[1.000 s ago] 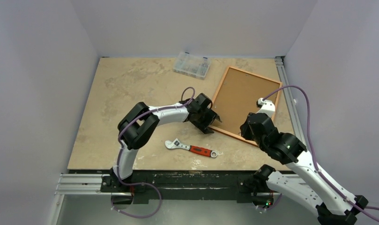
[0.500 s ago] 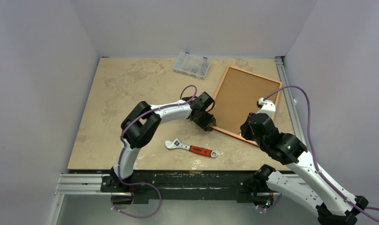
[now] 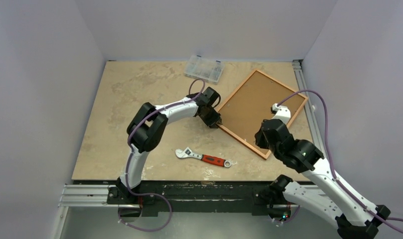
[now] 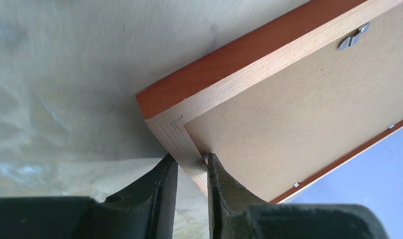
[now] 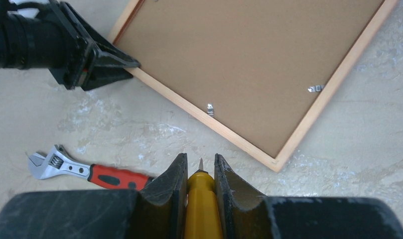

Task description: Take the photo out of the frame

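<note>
One frame (image 4: 224, 69), face down right of centre on the bench (image 3: 139, 99), backing board (image 5: 249, 59) up, photo hidden beneath, long axis slanting far-right; left gripper (image 4: 189, 167) clenched on its left corner, right gripper (image 5: 199, 167), grasping a yellow screwdriver (image 5: 201, 209), near its front edge.

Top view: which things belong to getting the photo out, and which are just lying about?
In the job: frame, face down; backing board; left gripper on the frame's corner; right gripper holding yellow-handled tool.
Lying about: wrench; clear plastic box.
</note>
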Controlling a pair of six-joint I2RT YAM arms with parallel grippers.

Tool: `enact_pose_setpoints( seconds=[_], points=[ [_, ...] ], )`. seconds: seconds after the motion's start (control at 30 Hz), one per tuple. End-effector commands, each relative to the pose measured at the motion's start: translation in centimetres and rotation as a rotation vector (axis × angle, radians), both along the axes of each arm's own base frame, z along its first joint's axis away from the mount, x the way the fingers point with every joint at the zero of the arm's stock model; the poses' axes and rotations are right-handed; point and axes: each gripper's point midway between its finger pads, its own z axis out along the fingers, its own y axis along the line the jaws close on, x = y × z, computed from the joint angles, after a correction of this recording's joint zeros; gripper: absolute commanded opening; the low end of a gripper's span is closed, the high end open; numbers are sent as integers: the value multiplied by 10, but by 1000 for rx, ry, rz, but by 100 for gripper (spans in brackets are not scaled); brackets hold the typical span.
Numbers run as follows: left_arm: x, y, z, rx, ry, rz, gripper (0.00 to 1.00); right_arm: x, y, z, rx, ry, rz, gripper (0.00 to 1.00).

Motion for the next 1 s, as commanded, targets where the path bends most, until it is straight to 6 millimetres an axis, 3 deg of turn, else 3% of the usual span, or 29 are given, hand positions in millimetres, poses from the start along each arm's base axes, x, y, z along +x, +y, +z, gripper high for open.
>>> enact_pose_setpoints(
  seconds=[0.0,0.13,0.23,0.57,0.73,0.97],
  points=[
    [38,13,11,35,-136,-193,0,8,1,2,-21,-19,-12,0],
    [65,9,30,-15,-238,-366,0,9,3,-2,-39,1,-1,0],
    [72,14,36,17,-273,-487,0,12,6,-6,-60,21,6,0],
    [84,29,30,73,-345,-753,0,30,30,-25,-99,70,68,0],
    [89,38,26,97,-349,-785,0,43,44,-31,-103,74,97,0],
    [108,17,34,-15,-367,-729,0,56,62,-41,-88,85,121,0]
  ],
)
